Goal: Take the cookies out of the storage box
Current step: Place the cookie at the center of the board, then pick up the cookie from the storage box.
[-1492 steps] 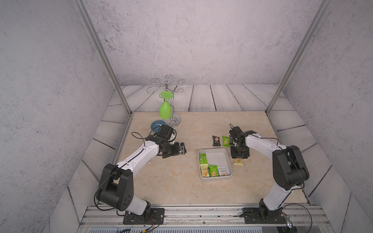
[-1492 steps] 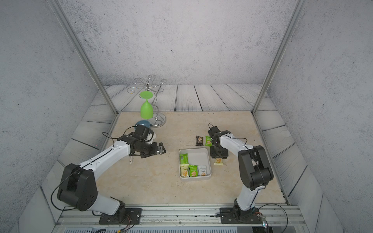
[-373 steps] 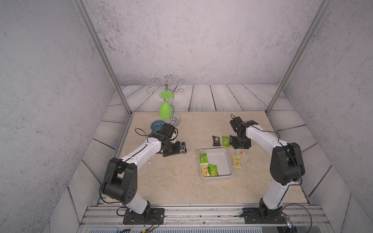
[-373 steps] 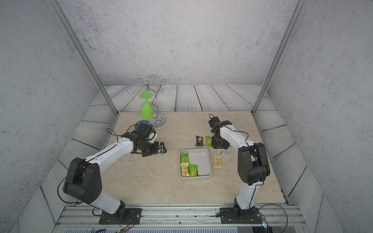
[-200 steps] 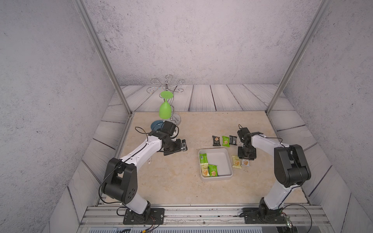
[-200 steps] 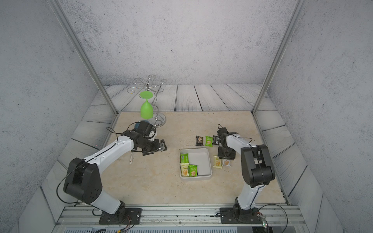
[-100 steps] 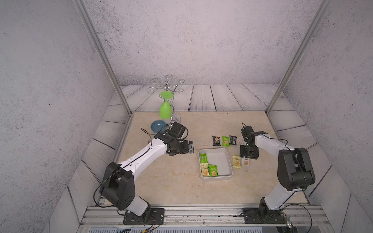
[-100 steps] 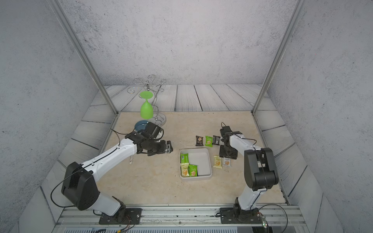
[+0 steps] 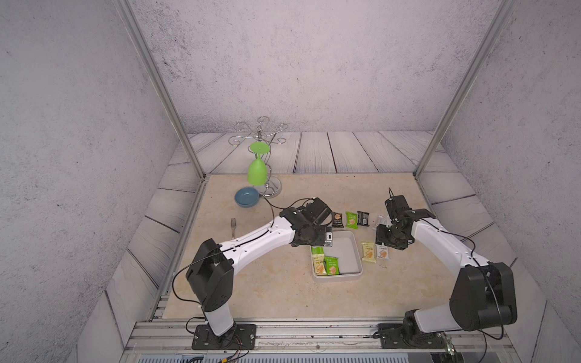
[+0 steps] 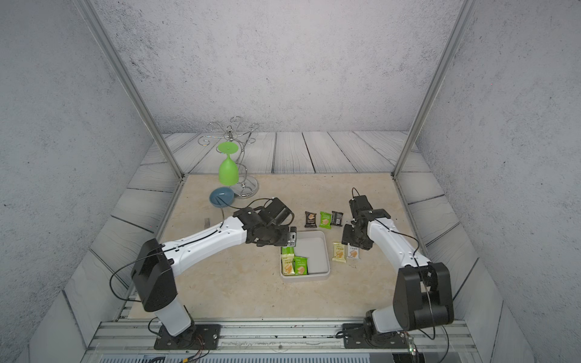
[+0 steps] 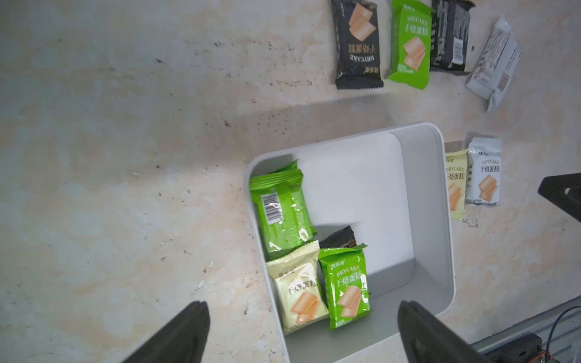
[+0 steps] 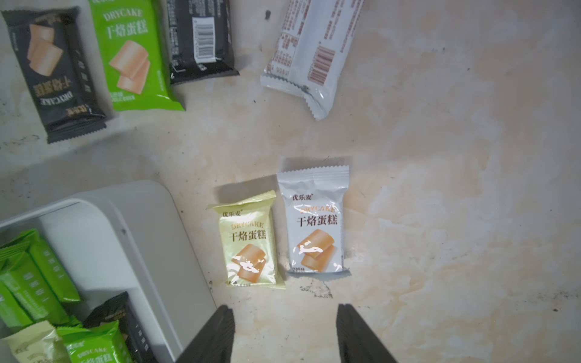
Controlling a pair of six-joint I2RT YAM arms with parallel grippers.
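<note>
The storage box (image 9: 356,248) is a shallow white tray in mid-table. At its left side lie cookies: a green packet back-up (image 11: 283,217), a pale yellow one (image 11: 298,292), a green one (image 11: 345,286) and a half-hidden black one (image 11: 339,239). My left gripper (image 11: 301,306) hovers open over the box's far left corner (image 9: 327,240), holding nothing. Outside, a black (image 9: 337,219), a green (image 9: 351,219), a black (image 9: 363,218) and a white packet (image 12: 311,53) form a far row. A pale yellow (image 12: 248,242) and a white packet (image 12: 314,220) lie right of the box. My right gripper (image 12: 284,308) stands open just above them, empty.
A blue dish (image 9: 246,197) sits at the far left beside a wire rack (image 9: 272,188) with a green glass (image 9: 257,171) hanging from it. A fork (image 9: 233,226) lies left of my left arm. Metal frame posts stand at the far corners.
My left arm has swung right, from near the blue dish to over the box's far left corner. My right gripper's jaws have widened above the white packet lying by the pale yellow one.
</note>
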